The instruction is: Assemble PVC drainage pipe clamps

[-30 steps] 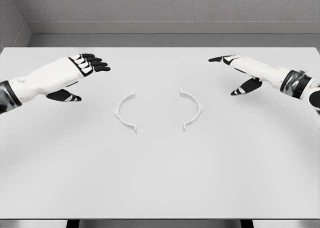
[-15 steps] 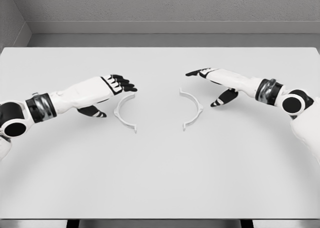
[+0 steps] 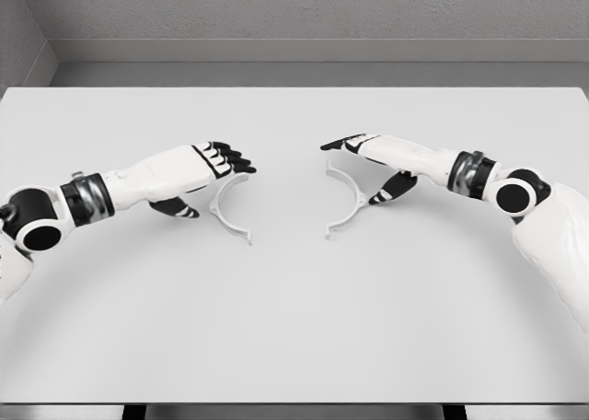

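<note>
Head view. Flat white rectangular table (image 3: 294, 328): near edge runs along the bottom of the picture, far edge meets a grey wall (image 3: 304, 5); wide bare surface lies in front of and to both sides of the parts, and behind them up to the far edge. No containers shown.

Left white curved plastic clamp half (image 3: 230, 213): lies flat on the table, left of centre, ends running roughly far to near, hollow side opening toward the right.

Right white curved plastic clamp half (image 3: 350, 199): lies flat, right of centre, long axis likewise far to near, hollow side opening toward the left, facing its mate. A clear gap separates the two halves.

Left white-and-black five-finger hand (image 3: 198, 169): arm enters from the left edge; fingers extended and relaxed, holding nothing, fingertips over the far end of the left half, thumb beside its outer curve.

Right white-and-black five-finger hand (image 3: 382, 157): arm enters from the right; fingers extended, unclenched, over the far end of the right half, thumb at its outer curve; contact cannot be told.
</note>
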Robot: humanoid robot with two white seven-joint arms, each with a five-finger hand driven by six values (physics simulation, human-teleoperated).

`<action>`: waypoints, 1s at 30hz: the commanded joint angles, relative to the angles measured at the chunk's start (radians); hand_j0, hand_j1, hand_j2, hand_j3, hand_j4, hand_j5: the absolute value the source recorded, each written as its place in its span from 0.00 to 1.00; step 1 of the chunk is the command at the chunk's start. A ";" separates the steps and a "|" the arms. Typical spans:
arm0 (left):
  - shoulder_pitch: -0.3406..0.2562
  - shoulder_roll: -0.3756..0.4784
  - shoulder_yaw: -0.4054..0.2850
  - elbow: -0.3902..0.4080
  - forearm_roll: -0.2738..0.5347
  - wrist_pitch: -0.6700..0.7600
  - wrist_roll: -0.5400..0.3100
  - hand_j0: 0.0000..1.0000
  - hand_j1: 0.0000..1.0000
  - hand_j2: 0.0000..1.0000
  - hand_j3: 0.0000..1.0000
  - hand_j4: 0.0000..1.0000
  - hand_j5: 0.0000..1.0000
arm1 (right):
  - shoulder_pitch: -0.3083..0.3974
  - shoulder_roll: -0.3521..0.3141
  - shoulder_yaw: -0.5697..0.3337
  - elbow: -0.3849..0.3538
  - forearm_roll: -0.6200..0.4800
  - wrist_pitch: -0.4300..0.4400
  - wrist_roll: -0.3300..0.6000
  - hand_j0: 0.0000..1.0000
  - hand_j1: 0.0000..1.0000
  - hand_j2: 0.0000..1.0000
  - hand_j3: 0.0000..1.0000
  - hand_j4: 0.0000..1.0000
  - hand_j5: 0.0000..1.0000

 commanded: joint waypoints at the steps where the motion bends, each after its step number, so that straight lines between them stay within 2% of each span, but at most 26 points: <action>1: 0.000 -0.022 -0.001 0.007 -0.009 0.001 0.001 1.00 1.00 1.00 1.00 1.00 1.00 | 0.000 0.012 -0.001 -0.001 -0.006 0.002 0.001 1.00 1.00 1.00 1.00 1.00 1.00; 12: -0.002 -0.049 -0.002 0.009 -0.025 0.001 0.001 1.00 1.00 1.00 1.00 1.00 1.00 | -0.009 0.042 -0.010 0.002 -0.002 0.002 0.026 1.00 1.00 1.00 1.00 1.00 1.00; 16: 0.002 -0.051 -0.004 0.009 -0.032 0.001 0.001 1.00 1.00 1.00 1.00 1.00 1.00 | -0.072 0.041 -0.041 0.082 0.000 0.002 0.053 1.00 1.00 1.00 1.00 1.00 1.00; 21: 0.002 -0.080 -0.011 0.013 -0.033 0.001 0.001 1.00 1.00 1.00 1.00 1.00 1.00 | -0.127 0.085 -0.041 0.177 0.011 0.002 0.068 1.00 1.00 1.00 1.00 1.00 1.00; 30: -0.008 -0.111 -0.011 0.035 -0.053 0.001 0.001 1.00 1.00 1.00 1.00 1.00 1.00 | -0.135 0.087 -0.041 0.182 0.018 0.002 0.068 1.00 1.00 1.00 1.00 1.00 1.00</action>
